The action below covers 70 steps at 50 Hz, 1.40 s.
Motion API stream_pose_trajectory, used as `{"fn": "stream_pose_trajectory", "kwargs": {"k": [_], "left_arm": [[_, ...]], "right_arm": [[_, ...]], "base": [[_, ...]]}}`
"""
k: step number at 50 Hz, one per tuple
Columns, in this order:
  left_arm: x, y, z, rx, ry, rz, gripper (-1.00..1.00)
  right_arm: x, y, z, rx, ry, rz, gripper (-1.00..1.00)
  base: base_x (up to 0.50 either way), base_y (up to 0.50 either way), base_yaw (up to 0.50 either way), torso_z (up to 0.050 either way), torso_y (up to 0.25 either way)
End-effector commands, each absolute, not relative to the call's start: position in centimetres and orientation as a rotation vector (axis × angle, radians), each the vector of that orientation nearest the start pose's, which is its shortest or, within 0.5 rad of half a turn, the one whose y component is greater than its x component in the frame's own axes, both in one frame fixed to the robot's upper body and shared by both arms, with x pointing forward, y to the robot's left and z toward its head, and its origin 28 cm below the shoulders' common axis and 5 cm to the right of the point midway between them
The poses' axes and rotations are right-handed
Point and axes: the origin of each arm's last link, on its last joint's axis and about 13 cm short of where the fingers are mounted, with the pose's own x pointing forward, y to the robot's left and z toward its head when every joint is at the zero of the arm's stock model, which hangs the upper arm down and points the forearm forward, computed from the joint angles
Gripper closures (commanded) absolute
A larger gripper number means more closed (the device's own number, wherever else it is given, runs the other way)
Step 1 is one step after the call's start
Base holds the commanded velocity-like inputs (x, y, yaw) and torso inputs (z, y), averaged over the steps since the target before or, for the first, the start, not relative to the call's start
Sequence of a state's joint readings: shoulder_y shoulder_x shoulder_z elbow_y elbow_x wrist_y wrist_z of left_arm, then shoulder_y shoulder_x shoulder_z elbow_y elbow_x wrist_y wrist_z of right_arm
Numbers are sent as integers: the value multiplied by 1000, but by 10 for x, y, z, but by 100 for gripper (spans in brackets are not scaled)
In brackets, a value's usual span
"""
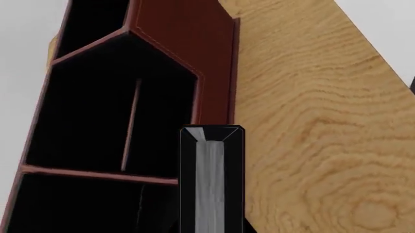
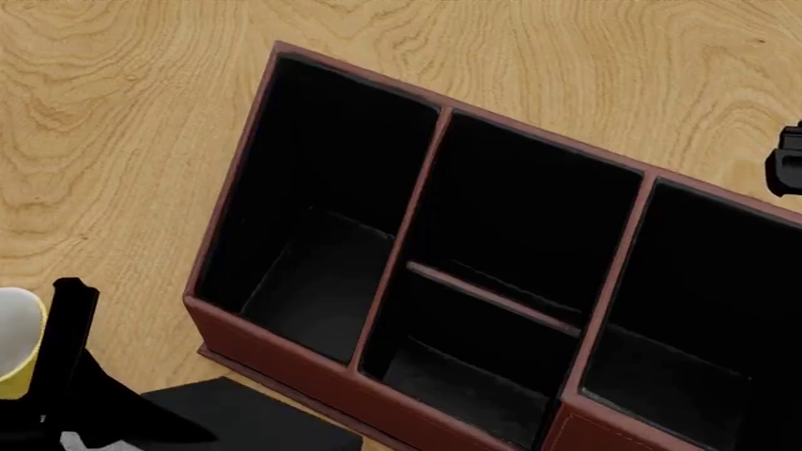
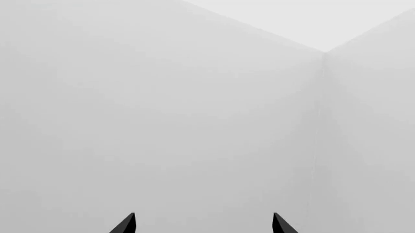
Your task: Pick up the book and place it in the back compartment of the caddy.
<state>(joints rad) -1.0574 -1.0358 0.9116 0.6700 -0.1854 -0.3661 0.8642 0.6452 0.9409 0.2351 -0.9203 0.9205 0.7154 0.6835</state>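
Four black-lined cells show in your head view of the caddy (image 2: 314, 371), which sits on the wood-grain worktop (image 2: 126, 113): one long cell on each side and a middle column split by a low divider. The back compartment (image 2: 470, 371), the longer half of that column, lies on the far side of the divider in that view.

Your left wrist camera looks straight along the book (image 1: 211, 179). Its white page edges face the lens between the black covers, and it sits in front of the caddy's red-brown outer wall, beside the divided cells rather than inside any of them. In the head view the book's black cover appears at the lower edge, just beside the caddy's near wall, with dark parts of your left arm (image 2: 75, 376) next to it and the yellow-and-white mug (image 2: 19, 348) at the left edge. Your left pincer grips the book.

Your right pincer (image 3: 203, 224) is spread wide, its two dark fingertips (image 3: 126, 224) well apart, facing only plain pale walls.
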Motion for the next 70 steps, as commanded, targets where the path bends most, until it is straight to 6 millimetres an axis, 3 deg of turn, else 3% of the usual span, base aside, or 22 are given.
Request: {"fn": "stream_pose_trajectory", "kwargs": {"k": [1,31,44,70], "left_arm": [[228,254,286,1335,-192,-1261,100],[213,236,335,1362,-250,-1291,100],[224,219,356,1369,-231,-1328,100],[253,193,370,1287,-117,-1388,100]], "right_arm": [[173,-185,312,-227,-774,-257,-100],[170,-186,313,-221,-780,-258,-100],[168,-187,314,-219,-780,-259,-100],[167,-188,312,-213,-779,-261,-100]], "base": [[0,0,-3,0,0],[0,0,0,0,1],[0,0,0,1,1],[0,0,0,0,1]]}}
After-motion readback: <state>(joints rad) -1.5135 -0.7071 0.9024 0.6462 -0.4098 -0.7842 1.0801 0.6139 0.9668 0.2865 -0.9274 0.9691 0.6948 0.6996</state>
